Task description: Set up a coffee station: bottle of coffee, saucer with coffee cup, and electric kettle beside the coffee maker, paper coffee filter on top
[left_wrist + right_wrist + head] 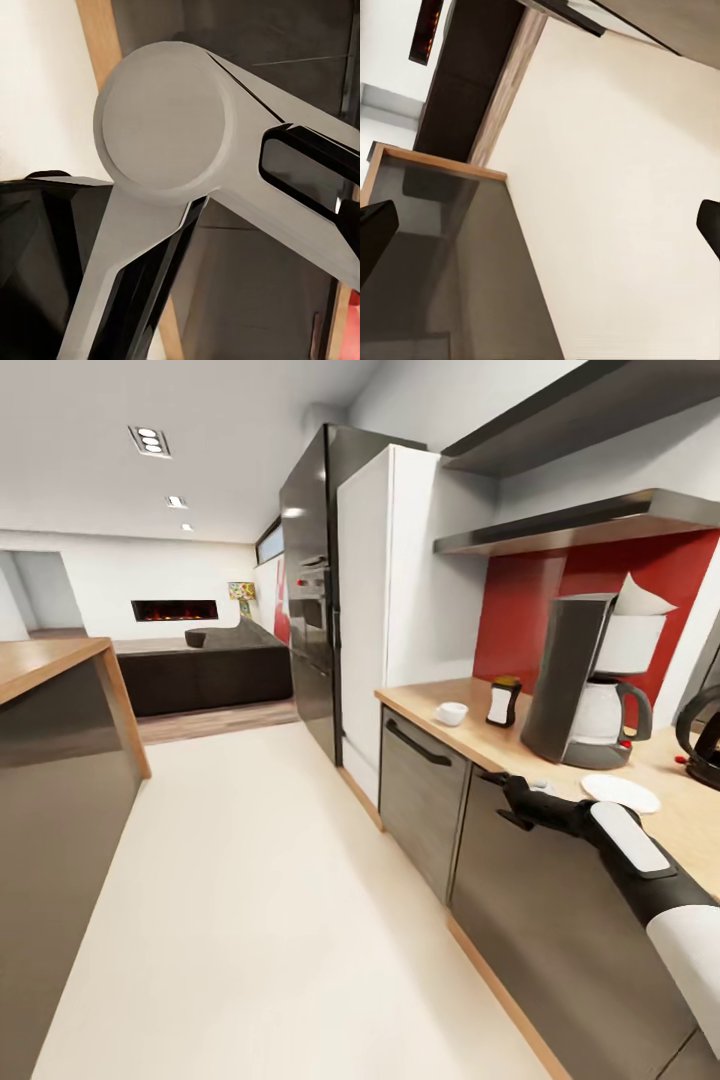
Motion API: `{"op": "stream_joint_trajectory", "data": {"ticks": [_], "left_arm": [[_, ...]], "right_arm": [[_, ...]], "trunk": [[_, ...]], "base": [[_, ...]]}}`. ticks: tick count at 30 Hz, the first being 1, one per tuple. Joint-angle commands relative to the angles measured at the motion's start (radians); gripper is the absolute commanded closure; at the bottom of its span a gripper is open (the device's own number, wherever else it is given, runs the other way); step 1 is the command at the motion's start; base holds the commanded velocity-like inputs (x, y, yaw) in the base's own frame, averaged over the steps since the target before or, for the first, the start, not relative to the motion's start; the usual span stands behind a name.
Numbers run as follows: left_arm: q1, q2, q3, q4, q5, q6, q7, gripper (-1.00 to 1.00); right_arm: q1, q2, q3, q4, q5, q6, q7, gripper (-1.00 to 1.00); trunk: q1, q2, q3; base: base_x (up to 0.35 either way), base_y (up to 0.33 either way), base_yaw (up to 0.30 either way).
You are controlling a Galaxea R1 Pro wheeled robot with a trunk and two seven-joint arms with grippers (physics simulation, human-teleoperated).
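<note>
Evidently the right pincer (pixel 497 784) hung wide open and empty. Beyond it on the counter (pixel 690 810), the coffee cup (pixel 451 713) looked light, glazed and breakable; its loop handle seemed the surest hold.

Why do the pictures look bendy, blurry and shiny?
Head view: wide lens tilts the fridge and coffee maker; the ceiling lights glare. Left wrist view: the arm joint is too close, so soft. Right wrist view: the finger tips blur at the edges.
</note>
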Motion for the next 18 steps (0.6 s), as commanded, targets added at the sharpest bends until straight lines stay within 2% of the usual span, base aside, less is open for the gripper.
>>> {"op": "stream_joint_trajectory", "data": {"ticks": [1,6,15,18], "left_arm": [[0.000,0.000,-0.008,0.000,0.008,0.003,-0.002,-1.00],[0.000,0.000,-0.008,0.000,0.008,0.004,-0.002,-1.00],[0.000,0.000,-0.008,0.000,0.008,0.007,-0.002,-1.00],[0.000,0.000,-0.008,0.000,0.008,0.007,-0.002,-1.00]], "right_arm": [[-0.001,0.000,0.003,-0.002,-0.010,-0.001,-0.009,-1.00],[-0.001,0.004,0.005,-0.015,-0.008,-0.002,-0.009,-1.00],[-0.001,0.009,0.007,-0.138,-0.008,-0.004,-0.013,-1.00],[-0.001,0.018,0.009,-0.179,-0.008,-0.005,-0.015,-1.00]], "trunk": [[0.000,-0.001,-0.001],[0.000,-0.001,-0.001],[0.000,-0.001,-0.001],[0.000,-0.001,-0.001]], "base": [[0.248,0.155,0.000],[0.114,0.059,0.000],[0.012,0.006,0.000],[0.000,0.000,0.000]]}}
